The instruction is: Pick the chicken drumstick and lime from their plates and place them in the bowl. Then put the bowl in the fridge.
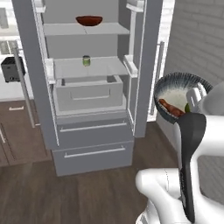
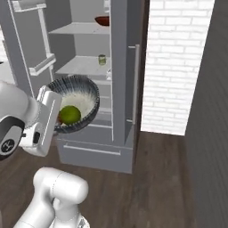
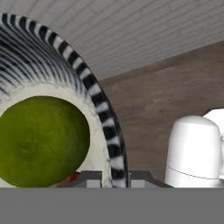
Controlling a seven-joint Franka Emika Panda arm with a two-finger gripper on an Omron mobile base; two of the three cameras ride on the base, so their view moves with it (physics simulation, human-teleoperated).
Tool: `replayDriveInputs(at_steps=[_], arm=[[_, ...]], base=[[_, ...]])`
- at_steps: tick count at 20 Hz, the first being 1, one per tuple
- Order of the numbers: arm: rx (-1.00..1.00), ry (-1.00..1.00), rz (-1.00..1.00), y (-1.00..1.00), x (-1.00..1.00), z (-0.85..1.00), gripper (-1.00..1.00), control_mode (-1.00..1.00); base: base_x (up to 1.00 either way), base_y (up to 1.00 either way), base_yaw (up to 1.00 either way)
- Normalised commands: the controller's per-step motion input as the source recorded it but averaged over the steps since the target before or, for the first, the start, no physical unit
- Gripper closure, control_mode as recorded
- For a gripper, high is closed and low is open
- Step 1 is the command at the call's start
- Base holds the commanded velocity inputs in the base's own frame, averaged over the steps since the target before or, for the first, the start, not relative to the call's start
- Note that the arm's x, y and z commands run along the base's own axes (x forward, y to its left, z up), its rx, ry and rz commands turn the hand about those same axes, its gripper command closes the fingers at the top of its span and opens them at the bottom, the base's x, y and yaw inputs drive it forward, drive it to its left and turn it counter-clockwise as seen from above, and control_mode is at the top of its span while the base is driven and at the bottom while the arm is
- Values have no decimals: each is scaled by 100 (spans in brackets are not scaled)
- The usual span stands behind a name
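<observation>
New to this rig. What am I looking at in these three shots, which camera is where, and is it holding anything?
It is a rendered kitchen with a white robot arm on a driving base. Two pictures come from cameras on the base, behind the arm to its left and right; the third looks along the claw itself.

The claw is shut on the rim of the bowl, dark and ribbed outside, pale inside, carried tilted in the air. In the bowl lie the lime and the chicken drumstick.

Ahead stands the fridge, open, with pale shelves. On the top shelf sits a reddish-brown bowl; on the shelf below, a small green jar. The floor is dark wood, with a white brick wall to the right.
</observation>
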Motion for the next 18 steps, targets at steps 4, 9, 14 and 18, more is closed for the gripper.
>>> replayDriveInputs(at_steps=[4, 9, 14, 18], arm=[[0, 0, 0, 0, 0, 0, 100, 100], [0, 0, 0, 0, 0, 0, 100, 100], [0, 0, 0, 0, 0, 0, 100, 100], [0, 0, 0, 0, 0, 0, 100, 100]], base=[[100, 72, 13], [100, 27, 19], [100, 0, 18], [90, 0, 11]])
